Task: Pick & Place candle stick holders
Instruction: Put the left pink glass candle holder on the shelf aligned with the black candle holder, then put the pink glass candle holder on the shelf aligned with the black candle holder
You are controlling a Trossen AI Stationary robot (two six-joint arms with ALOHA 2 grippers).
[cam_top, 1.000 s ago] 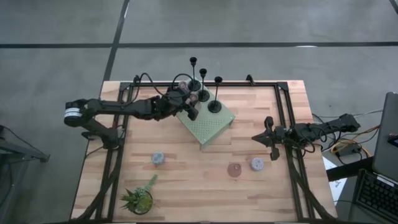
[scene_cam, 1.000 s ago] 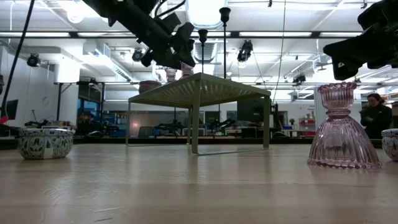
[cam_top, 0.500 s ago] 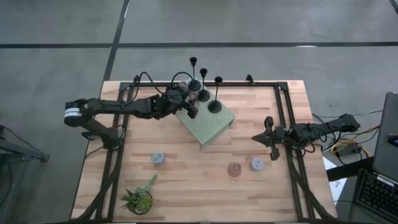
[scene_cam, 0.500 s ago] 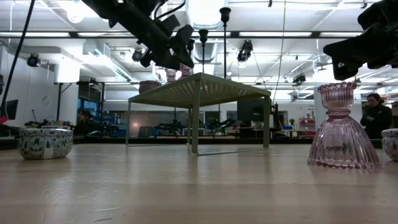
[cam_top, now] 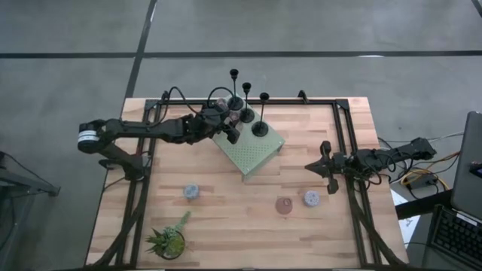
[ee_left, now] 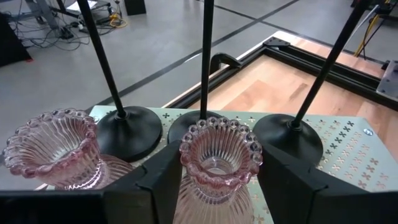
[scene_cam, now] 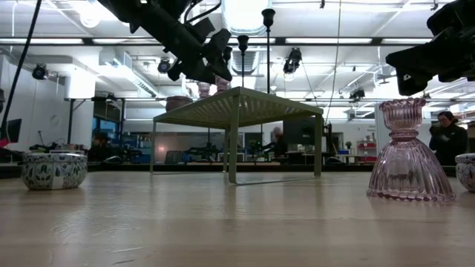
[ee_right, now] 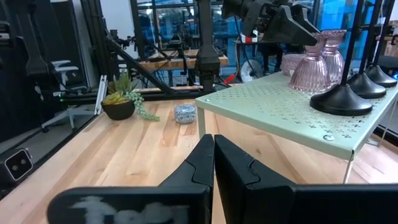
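Observation:
Three black candle stick holders (cam_top: 246, 113) with thin stems stand by their round bases on the green perforated stand (cam_top: 252, 150). Two pink glass holders stand beside them, one farther off (ee_left: 53, 149). My left gripper (ee_left: 217, 186) is open over the stand's far left part (cam_top: 224, 124). Its fingers stand on either side of the nearer pink holder (ee_left: 219, 155), which rests on the stand by its base. My right gripper (ee_right: 213, 162) is shut and empty at the table's right side (cam_top: 325, 162).
On the table's near part stand a pale blue-grey cup (cam_top: 191, 191), a pink glass holder (cam_top: 284, 205) and a second blue-grey cup (cam_top: 311, 198). A spiky potted plant (cam_top: 169, 239) sits at the near left corner. A black frame (cam_top: 343, 128) edges the table.
My left gripper has stayed almost still. The pink holder between its fingers has stayed standing on the stand.

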